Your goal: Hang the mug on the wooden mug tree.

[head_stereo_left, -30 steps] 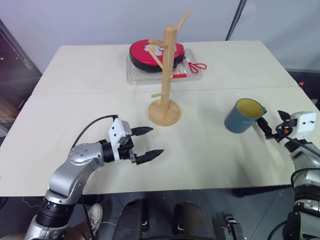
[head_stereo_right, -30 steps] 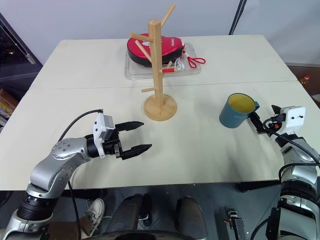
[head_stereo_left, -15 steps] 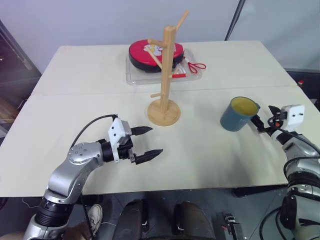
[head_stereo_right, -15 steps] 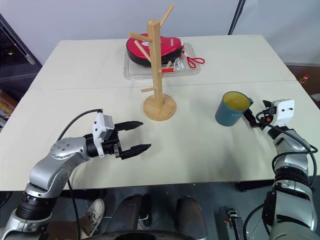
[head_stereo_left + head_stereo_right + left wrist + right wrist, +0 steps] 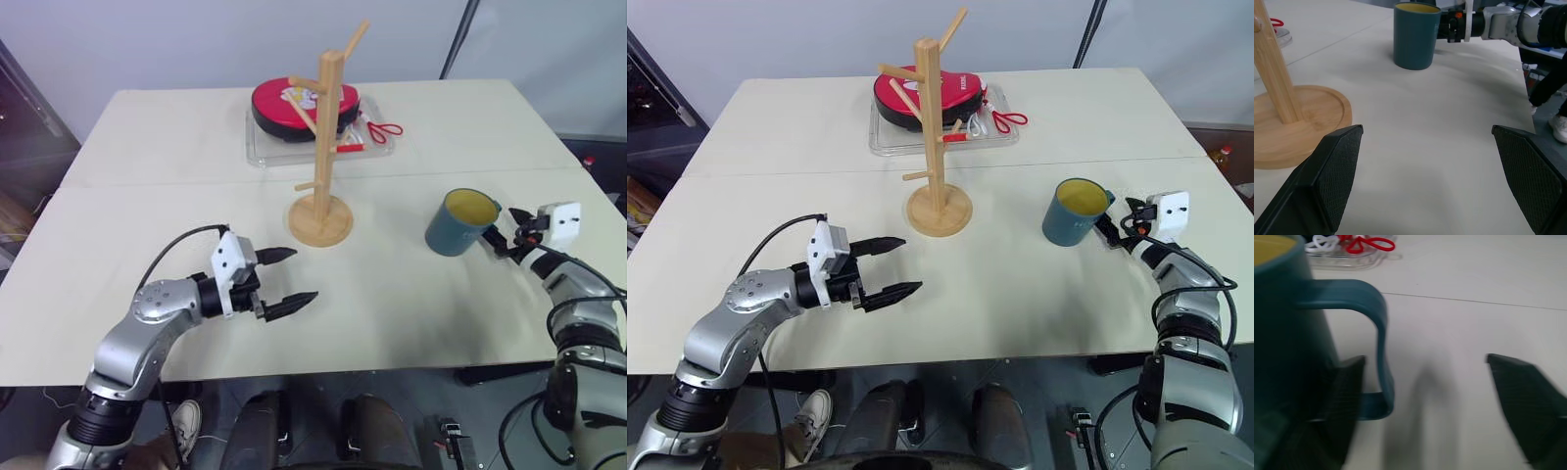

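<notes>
since 1 second ago the right gripper (image 5: 1425,396) has pushed in to the handle of the mug (image 5: 456,221), and the mug has slid left toward the wooden mug tree (image 5: 324,157), upright on the table (image 5: 392,313); 1 finger lies through the handle loop, the other well apart, jaws open and gripping nothing; the left gripper (image 5: 286,279) has held still, near and left, fingers spread, empty; the handle is hard to make out from the head views.

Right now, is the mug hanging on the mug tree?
No, the mug stands upright on the table, apart from the wooden mug tree, whose pegs are all bare.
</notes>
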Controlling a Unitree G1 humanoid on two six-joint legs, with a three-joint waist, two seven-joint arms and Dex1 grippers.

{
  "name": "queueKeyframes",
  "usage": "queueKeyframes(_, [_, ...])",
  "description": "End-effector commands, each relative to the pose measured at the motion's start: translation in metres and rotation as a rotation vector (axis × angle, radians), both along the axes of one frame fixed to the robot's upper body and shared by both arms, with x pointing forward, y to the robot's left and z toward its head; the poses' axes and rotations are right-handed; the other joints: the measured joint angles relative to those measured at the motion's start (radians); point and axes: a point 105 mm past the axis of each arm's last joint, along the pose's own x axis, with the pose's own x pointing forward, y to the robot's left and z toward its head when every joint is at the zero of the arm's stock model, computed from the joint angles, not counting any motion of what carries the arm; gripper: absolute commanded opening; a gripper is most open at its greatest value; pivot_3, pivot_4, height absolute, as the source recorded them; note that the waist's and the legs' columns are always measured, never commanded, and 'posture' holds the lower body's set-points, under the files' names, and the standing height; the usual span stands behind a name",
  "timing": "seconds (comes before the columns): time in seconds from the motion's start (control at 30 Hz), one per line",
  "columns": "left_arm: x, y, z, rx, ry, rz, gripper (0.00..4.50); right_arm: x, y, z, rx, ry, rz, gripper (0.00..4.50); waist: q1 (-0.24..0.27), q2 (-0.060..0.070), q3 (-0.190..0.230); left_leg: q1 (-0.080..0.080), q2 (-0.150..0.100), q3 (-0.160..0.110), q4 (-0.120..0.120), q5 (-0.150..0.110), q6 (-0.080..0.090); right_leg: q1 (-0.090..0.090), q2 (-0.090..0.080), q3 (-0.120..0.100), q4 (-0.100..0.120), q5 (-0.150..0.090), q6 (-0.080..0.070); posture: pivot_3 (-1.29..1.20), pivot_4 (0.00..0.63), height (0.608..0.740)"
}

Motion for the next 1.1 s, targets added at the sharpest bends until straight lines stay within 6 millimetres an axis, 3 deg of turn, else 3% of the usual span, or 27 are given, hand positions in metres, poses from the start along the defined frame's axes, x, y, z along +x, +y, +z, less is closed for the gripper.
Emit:
queueKeyframes(0.03, [-0.002, 0.002, 0.006, -0.004, -0.046, -0.009, 4.5, 0.001, 0.005, 0.012, 0.027, -0.055, 0.039, 1.98, 0.0, 0.0, 0.0, 0.0, 0.0, 0.0, 0.0, 0.0, 0.0, 0.0, 0.0, 0.0, 0.0, 0.0, 0.0, 0.0, 0.15, 0.74])
queueKeyframes(0.13, [-0.001, 0.003, 0.004, -0.003, -0.044, -0.009, 4.5, -0.002, 0.007, 0.011, 0.049, -0.061, 0.067, 0.31, 0.0, 0.0, 0.0, 0.0, 0.0, 0.0, 0.0, 0.0, 0.0, 0.0, 0.0, 0.0, 0.0, 0.0, 0.0, 0.0, 0.15, 0.74])
queueKeyframes(0.17, [-0.001, 0.003, 0.003, -0.004, -0.044, -0.009, 4.5, -0.003, 0.008, 0.011, 0.056, -0.063, 0.074, 0.07, 0.001, 0.0, 0.0, 0.0, 0.0, 0.0, 0.0, -0.001, 0.001, 0.0, 0.0, 0.0, 0.0, 0.0, 0.0, 0.0, 0.15, 0.74])
queueKeyframes(0.37, [0.002, 0.003, 0.002, -0.005, -0.045, -0.01, 4.5, -0.011, 0.013, 0.012, 0.054, -0.091, 0.099, 0.07, 0.001, 0.0, 0.0, 0.0, 0.0, 0.0, 0.001, -0.002, 0.003, 0.0, -0.001, 0.0, 0.0, 0.0, 0.0, 0.0, 0.15, 0.74])
queueKeyframes(0.43, [0.004, 0.006, 0.0, -0.002, -0.047, 0.0, 4.5, -0.015, 0.022, 0.02, -0.05, -0.128, 0.116, 0.07, 0.001, 0.0, 0.0, 0.0, 0.0, 0.0, 0.001, -0.002, 0.004, 0.0, -0.001, 0.0, 0.0, 0.0, 0.0, 0.0, 0.15, 0.74])
queueKeyframes(0.53, [0.009, 0.015, -0.001, 0.004, -0.063, 0.038, 4.5, -0.025, 0.049, 0.042, -0.292, -0.21, 0.199, 0.07, 0.001, 0.001, 0.0, 0.0, 0.0, 0.0, 0.001, -0.002, 0.004, -0.001, -0.001, 0.0, 0.001, 0.0, 0.0, 0.0, 0.15, 0.74])
queueKeyframes(0.7, [0.019, 0.032, 0.004, 0.014, -0.106, 0.101, 4.5, -0.053, 0.121, 0.08, -0.631, -0.344, 0.39, 0.07, -0.002, 0.002, 0.001, 0.0, 0.001, 0.0, 0.001, -0.003, 0.004, -0.003, -0.001, 0.001, 0.002, 0.0, 0.0, 0.0, 0.15, 0.74])
queueKeyframes(0.87, [0.027, 0.038, 0.009, 0.015, -0.138, 0.129, 4.5, -0.067, 0.16, 0.1, -0.702, -0.401, 0.437, 0.07, 0.008, 0.001, 0.001, -0.001, 0.001, 0.0, 0.001, -0.003, 0.004, -0.002, -0.001, 0.001, 0.002, 0.0, 0.0, 0.0, 0.15, 0.74])
queueKeyframes(1.1, [0.039, 0.054, 0.018, 0.015, -0.196, 0.184, 4.5, -0.071, 0.189, 0.131, -0.712, -0.416, 0.391, 0.07, 0.017, 0.001, 0.001, -0.002, 0.001, 0.0, 0.003, -0.003, 0.004, -0.003, -0.001, 0.001, 0.002, 0.0, 0.0, 0.0, 0.15, 0.74])
